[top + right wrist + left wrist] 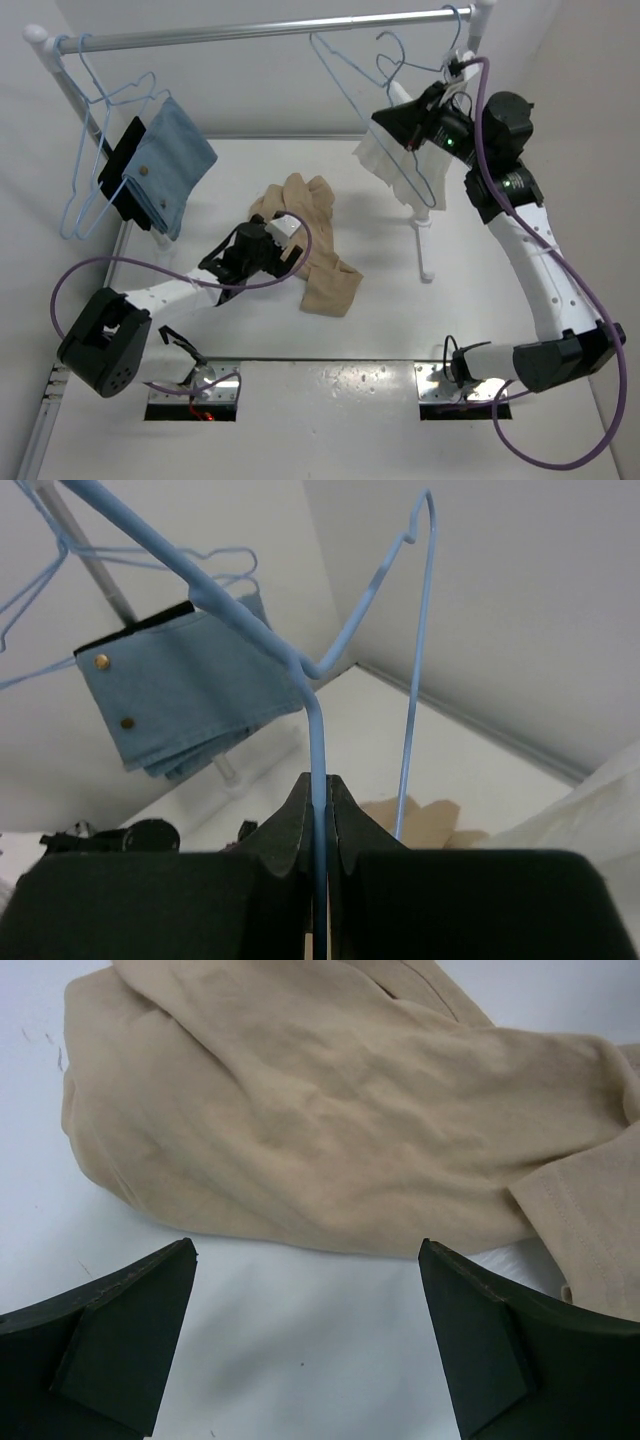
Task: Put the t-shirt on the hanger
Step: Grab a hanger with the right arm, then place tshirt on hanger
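Left gripper (307, 1260): low over the table, fingers spread wide with only bare tabletop between them, tips just short of the t-shirt's near edge.
Table (400, 320): white; the only garment lying on it is the t-shirt.
T-shirt (318, 245): a crumpled tan heap at mid-table, lying flat with one sleeve hem toward the left gripper. It is well apart from every hanger.
Right gripper (318, 790): raised near the right end of the rail, fingers pressed together on a single blue wire.
Hanger (315, 730): pale-blue wire, pinched between the right gripper's fingers, its frame rising up and away from them.
White cloth (385, 160): hangs just beside the right gripper, near the rack's right upright.
Rail (270, 30): a metal bar across the far side that carries several blue wire hangers.
Left-end hangers (84, 190): hang from the rail and hold the folded blue denim cloth (170, 165).
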Motion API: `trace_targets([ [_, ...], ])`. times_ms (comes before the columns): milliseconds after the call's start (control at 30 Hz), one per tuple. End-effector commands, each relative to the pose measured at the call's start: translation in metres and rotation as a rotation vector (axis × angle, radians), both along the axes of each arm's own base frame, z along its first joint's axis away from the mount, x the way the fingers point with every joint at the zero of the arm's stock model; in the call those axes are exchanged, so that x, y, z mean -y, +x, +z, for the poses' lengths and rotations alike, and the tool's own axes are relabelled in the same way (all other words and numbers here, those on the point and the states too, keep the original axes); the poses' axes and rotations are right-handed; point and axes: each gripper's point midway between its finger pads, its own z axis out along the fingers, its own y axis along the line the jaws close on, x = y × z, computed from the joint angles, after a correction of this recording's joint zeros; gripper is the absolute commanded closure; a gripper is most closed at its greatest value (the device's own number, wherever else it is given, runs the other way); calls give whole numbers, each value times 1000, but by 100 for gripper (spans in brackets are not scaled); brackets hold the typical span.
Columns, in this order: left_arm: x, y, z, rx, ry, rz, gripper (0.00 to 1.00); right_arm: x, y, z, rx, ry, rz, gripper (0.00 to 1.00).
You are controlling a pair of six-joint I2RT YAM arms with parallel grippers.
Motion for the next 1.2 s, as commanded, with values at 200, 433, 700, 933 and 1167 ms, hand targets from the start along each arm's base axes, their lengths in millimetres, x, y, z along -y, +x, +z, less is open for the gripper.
trace_targets([
  [200,27,15,16,-40,-83,-20,2,-22,-21,-106,-238,-39,56,100],
  [433,84,-11,-28,-187,39,-275,2,-20,-12,-153,-337,-68,-56,100],
  [700,84,-4,-66,-137,398,-509,12,-6,-11,-185,-413,-104,-147,100],
  [933,30,-56,-86,-307,596,-900,47,-1,-9,-188,-390,-94,-180,100],
  [1167,-38,-129,-89,-391,802,-1284,61,-5,-10,-195,-393,-115,-150,100],
])
